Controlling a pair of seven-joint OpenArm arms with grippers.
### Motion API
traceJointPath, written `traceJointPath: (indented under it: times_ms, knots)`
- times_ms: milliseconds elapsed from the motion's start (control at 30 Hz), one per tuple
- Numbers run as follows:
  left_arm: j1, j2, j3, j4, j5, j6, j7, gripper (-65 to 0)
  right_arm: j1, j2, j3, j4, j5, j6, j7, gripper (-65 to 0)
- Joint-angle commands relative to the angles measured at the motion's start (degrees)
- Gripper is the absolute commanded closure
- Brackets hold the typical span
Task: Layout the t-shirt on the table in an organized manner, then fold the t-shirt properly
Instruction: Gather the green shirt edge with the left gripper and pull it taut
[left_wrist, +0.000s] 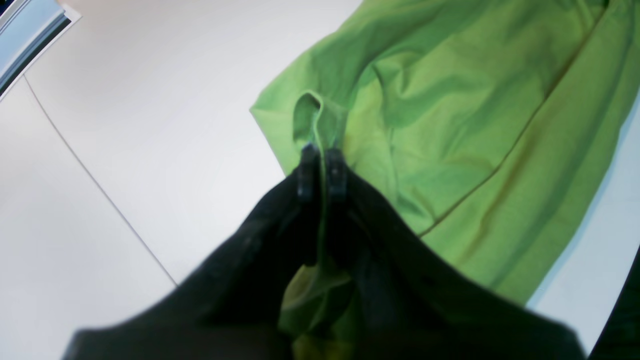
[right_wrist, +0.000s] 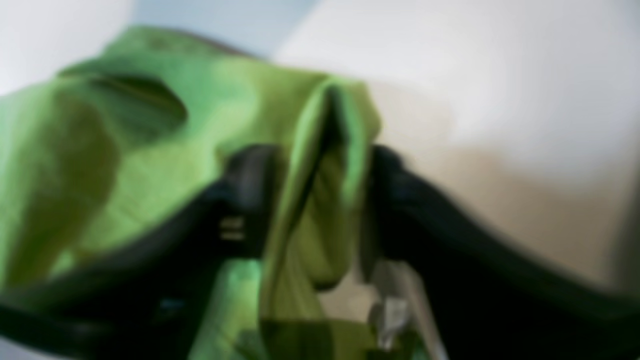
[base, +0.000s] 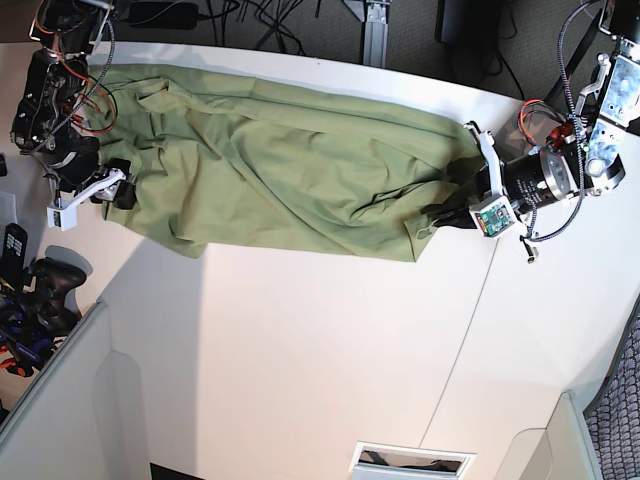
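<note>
No readable text, label, brand, number or sign is showing in any of the three views; the plain olive-green cotton t-shirt is carrying no print, and the white matte bench is bearing no markings.

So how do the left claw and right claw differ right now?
The left claw is pinched shut on a fold of the t-shirt, while the right claw stands with its jaws apart, cloth lying loosely between them. In the base view the left claw sits at the shirt's right end, the right claw at its left end. Both hang low over the white table, at the shirt's edge.
</note>
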Motion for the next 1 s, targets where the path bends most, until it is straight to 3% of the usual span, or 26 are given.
traceJointPath:
  times_ms: [0,200,367,567,733,867,967]
  knots:
    - [-0.94,-0.48,-0.37,1.03,-0.81,-0.14,-1.81,0.0,1.27,1.60,1.33,1.40,1.07,0.33,1.27,-36.0]
    - [-0.63,-0.55,-0.13,1.03,-0.76,-0.14,-1.31,0.0,1.62,1.40,7.89,7.43,5.86,0.37,0.83,-36.0]
    - [-0.63,-1.40,2.69,1.03,-0.59,-0.14,-1.31,0.0,4.55,0.22,7.61,8.63,5.84,0.39,0.72,-36.0]
    - [-0.66,-1.46,5.46,1.03,-0.33,-0.14,-1.33,0.0,8.31,-2.73,1.42,3.43,-1.33,0.35,3.32,-36.0]
    - [-0.68,-1.62,5.57,1.03,-0.33,-0.14,-1.33,0.0,8.44,-3.04,-6.62,-1.97,-7.56,0.17,6.80,-36.0]
    - [-0.66,-2.08,5.57,1.03,-0.37,-0.14,-1.36,0.0,8.37,-3.04,-8.48,-3.54,-9.20,0.17,7.39,-35.7]
    - [-0.66,-2.08,5.57,1.03,-0.37,-0.14,-1.38,0.0,8.22,-3.06,-8.48,-3.54,-9.20,0.17,7.34,-25.4]
